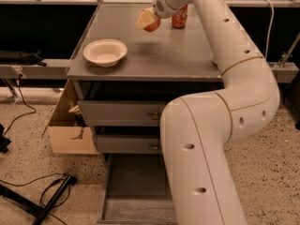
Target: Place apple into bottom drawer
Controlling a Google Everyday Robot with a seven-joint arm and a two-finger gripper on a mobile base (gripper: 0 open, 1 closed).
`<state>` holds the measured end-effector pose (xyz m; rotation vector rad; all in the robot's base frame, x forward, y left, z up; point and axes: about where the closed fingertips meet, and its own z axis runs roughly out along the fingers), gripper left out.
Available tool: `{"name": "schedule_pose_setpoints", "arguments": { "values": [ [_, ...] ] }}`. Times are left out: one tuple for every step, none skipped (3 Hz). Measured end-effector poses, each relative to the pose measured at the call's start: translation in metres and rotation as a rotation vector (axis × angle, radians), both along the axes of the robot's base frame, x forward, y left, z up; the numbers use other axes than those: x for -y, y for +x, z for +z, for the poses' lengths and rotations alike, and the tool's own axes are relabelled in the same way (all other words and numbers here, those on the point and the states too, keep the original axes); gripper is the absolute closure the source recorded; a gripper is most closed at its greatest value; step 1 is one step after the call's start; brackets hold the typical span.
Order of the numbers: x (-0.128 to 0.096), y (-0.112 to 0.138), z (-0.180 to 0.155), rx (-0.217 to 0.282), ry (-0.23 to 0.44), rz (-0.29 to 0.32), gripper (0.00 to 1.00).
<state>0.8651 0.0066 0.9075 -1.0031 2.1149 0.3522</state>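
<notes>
My gripper (147,20) is above the back middle of the grey cabinet top (154,55). Its pale fingers (144,18) are shut on the red-orange apple (153,26), which is held a little above the surface. The bottom drawer (133,186) is pulled open at floor level, directly below the cabinet front. Its worn pale inner floor shows, and its right part is hidden behind my white arm (211,139). The two upper drawers (122,112) with round knobs are nearly closed.
A white bowl (105,52) sits on the left of the cabinet top. A red cola can (179,17) stands at the back, right of the gripper. A cardboard box (70,125) is left of the cabinet. Black cables and a stand (42,200) lie on the floor.
</notes>
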Motion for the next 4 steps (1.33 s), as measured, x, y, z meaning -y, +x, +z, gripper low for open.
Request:
{"name": "schedule_pose_setpoints", "arguments": {
  "values": [
    [0.024, -0.028, 0.036, -0.026, -0.016, -0.05, 1.0],
    [0.051, -0.055, 0.086, 0.018, -0.012, -0.143, 1.0],
    [0.085, -0.088, 0.142, 0.109, 0.049, -0.27, 1.0],
    [0.12, -0.162, 0.194, 0.154, 0.147, -0.364, 1.0]
  ]
}}
